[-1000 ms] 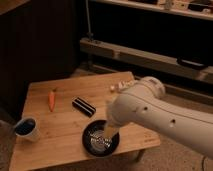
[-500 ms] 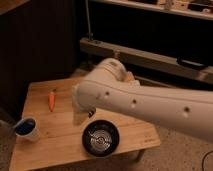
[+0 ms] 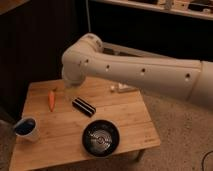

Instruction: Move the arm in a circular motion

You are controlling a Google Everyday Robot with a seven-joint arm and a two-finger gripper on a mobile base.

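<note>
wall (image 3: 35,40): dark panels, left | shelving (image 3: 150,25): dark racks along back | floor (image 3: 177,127): speckled grey | table (image 3: 127,112): low, pale wood planks | light: dim, warm | gripper (image 3: 70,92): above table's back-left part

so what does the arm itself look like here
The arm is glossy white, built of thick rounded tubular segments with a bulbous joint, and dotted with small dark holes along its length. No cables or markings show. Its gripper, small and pale, hangs just under that joint, above the wooden table.
</note>
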